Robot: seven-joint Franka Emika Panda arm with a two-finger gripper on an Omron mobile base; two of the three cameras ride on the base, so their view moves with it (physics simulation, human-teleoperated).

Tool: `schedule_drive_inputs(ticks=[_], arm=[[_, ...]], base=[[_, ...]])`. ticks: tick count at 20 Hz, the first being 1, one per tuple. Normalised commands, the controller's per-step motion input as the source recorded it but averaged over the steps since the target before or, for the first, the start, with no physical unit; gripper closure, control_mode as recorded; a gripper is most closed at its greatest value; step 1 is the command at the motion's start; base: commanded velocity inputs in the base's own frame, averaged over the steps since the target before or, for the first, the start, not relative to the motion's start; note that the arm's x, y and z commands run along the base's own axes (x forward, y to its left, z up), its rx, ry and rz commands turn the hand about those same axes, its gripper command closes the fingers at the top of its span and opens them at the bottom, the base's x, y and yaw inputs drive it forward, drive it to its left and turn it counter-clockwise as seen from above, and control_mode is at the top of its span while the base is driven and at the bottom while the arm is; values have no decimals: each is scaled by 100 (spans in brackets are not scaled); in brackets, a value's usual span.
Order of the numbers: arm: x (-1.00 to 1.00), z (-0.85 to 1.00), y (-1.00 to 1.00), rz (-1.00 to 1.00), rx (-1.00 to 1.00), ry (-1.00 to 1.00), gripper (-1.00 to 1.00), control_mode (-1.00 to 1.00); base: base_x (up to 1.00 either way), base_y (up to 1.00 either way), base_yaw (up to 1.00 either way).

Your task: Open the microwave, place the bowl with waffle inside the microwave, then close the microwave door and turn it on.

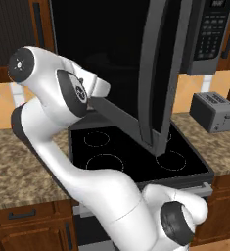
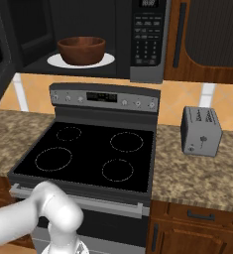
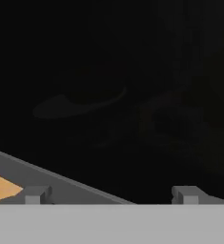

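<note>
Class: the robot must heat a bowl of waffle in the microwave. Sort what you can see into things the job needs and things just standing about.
Needed: microwave; its open door; bowl, already inside on the white plate.

Standing about: stove; toaster; counter; cabinets.

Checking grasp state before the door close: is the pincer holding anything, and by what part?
Nothing is held. The hand view shows the pincer with its fingertips spread and nothing between them. The bowl already sits on the white plate inside the microwave.
</note>
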Motion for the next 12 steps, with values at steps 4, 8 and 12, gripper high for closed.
schedule_drive_inputs(ticks=[4,8,12], arm=[[72,-3,-100,36,5,0,-100,-100],[100,0,-96,29,12,7,-100,-100],[100,-2,-82,26,9,7,-100,-100]], base=[[0,0,0],[0,0,0],[0,0,0]])
